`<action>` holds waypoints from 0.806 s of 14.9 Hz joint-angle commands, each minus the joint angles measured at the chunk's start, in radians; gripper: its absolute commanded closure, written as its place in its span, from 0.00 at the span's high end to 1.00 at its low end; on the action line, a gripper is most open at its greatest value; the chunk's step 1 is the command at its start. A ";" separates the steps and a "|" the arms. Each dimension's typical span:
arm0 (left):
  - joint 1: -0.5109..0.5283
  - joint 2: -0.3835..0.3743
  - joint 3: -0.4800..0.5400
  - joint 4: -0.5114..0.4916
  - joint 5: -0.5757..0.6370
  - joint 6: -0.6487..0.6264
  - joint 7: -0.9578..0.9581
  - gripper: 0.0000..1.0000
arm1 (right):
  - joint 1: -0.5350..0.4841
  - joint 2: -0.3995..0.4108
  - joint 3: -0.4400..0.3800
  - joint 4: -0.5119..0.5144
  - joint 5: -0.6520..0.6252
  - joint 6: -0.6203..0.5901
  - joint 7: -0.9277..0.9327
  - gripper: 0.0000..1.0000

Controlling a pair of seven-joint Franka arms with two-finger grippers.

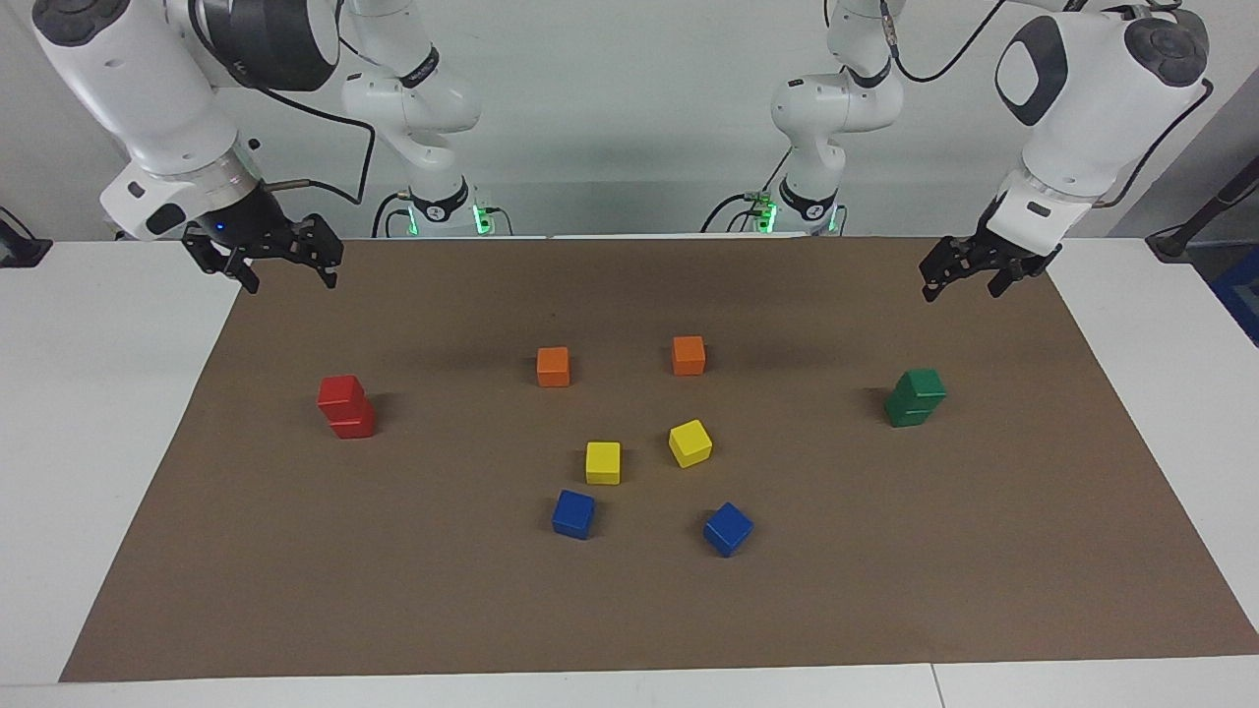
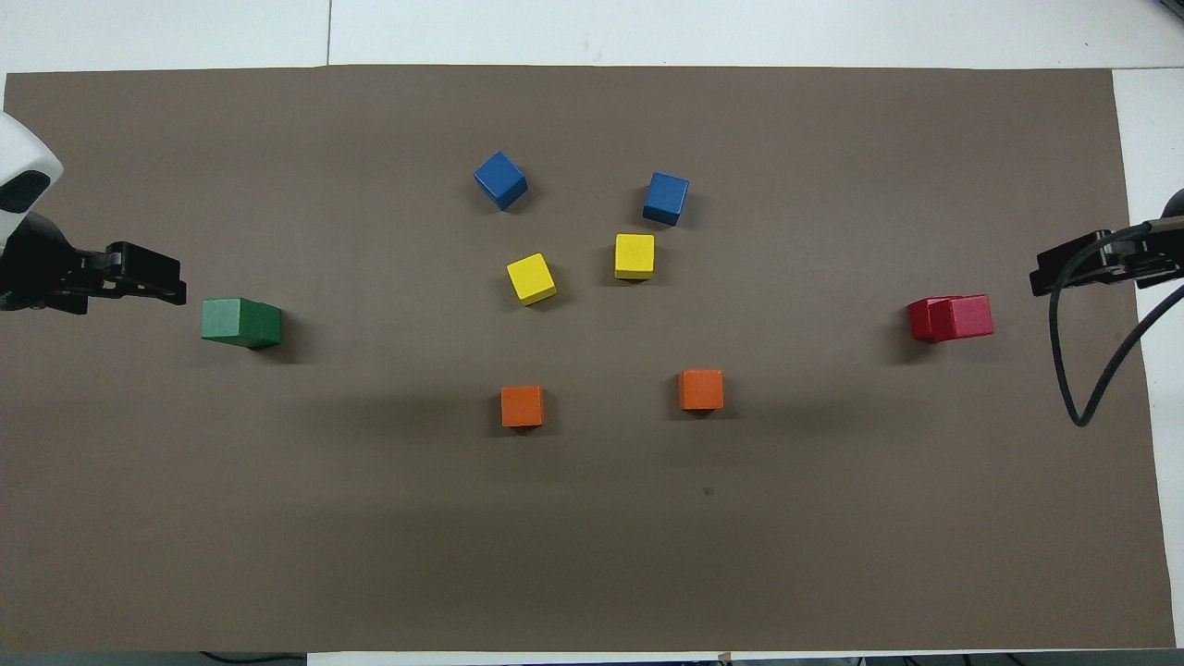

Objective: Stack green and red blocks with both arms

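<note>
Blocks stacked by colour, red pair (image 1: 346,405) and green pair (image 1: 915,397).
Left gripper (image 1: 969,271) and right gripper (image 1: 285,264), both spread empty, hang above the brown mat's (image 1: 629,629) two ends, probably finished.

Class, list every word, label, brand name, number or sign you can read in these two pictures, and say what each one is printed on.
None can be read.
Right arm: a small dark marking on its upper link, too small to read.
Left arm: the same kind of marking, too small to read.
Red blocks, green blocks, the other cubes and the brown mat: plain, no print.
</note>
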 commanded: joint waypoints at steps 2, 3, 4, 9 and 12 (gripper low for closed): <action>-0.013 0.001 0.004 -0.002 -0.008 0.016 0.001 1.00 | -0.014 0.006 0.005 0.022 0.000 -0.023 0.018 1.00; -0.013 -0.001 0.002 -0.002 -0.008 0.016 0.001 1.00 | -0.014 0.006 0.005 0.022 0.000 -0.022 0.018 1.00; -0.013 -0.001 0.002 -0.002 -0.008 0.013 0.001 1.00 | -0.016 0.006 0.005 0.022 0.000 -0.019 0.020 1.00; -0.015 -0.001 0.002 -0.002 -0.006 0.003 -0.002 1.00 | -0.016 0.004 0.005 0.022 -0.002 0.023 0.020 1.00; -0.015 -0.001 0.002 -0.002 -0.006 0.004 -0.002 1.00 | -0.022 0.006 0.004 0.022 -0.011 0.047 0.018 1.00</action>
